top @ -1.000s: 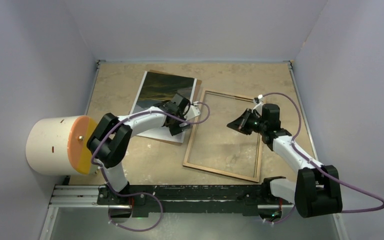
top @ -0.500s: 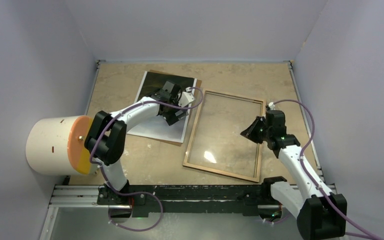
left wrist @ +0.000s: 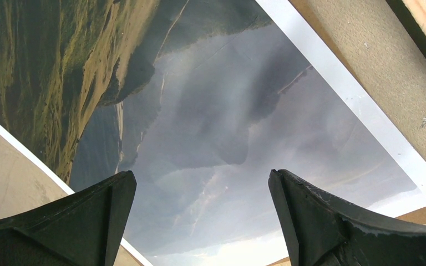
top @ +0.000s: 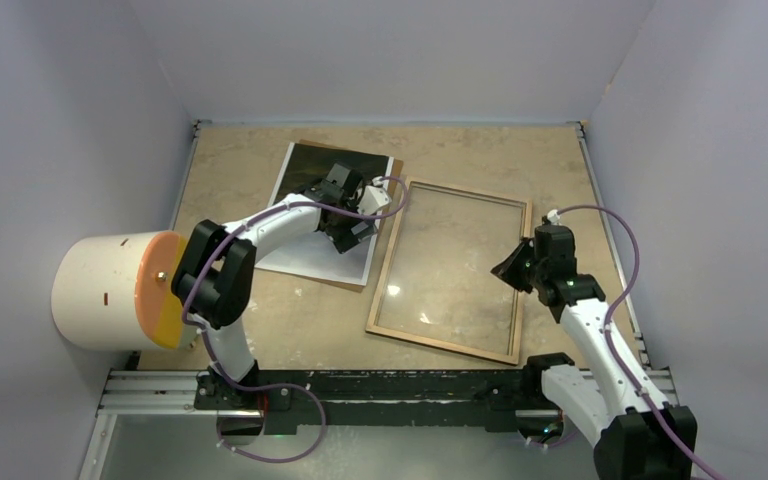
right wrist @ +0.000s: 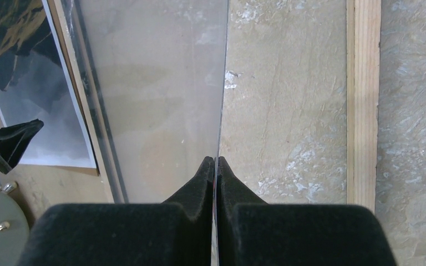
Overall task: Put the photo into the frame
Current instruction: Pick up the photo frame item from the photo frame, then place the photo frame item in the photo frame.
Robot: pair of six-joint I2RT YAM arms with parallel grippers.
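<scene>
The photo (top: 298, 178) lies on the brown backing board (top: 332, 283) at the back left. My left gripper (top: 348, 234) hovers open and empty over its pale grey end (left wrist: 211, 111), a finger on each side (left wrist: 199, 221). The frame (top: 440, 343) lies wood side up in the middle. My right gripper (top: 513, 268) is by its right rail (right wrist: 363, 83), shut (right wrist: 216, 160) on the edge of a clear pane (right wrist: 155, 83) that stretches left across the frame opening (top: 450, 250).
A white cylinder with an orange face (top: 110, 290) stands at the left edge. Grey walls close the table on three sides. The arms' mounting rail (top: 380, 385) runs along the front. The left gripper's fingertip (right wrist: 5, 144) shows in the right wrist view.
My right gripper has moved right and nearer, from inside the frame opening to its right rail, with the pane. My left gripper moved only a little over the photo, then stayed.
</scene>
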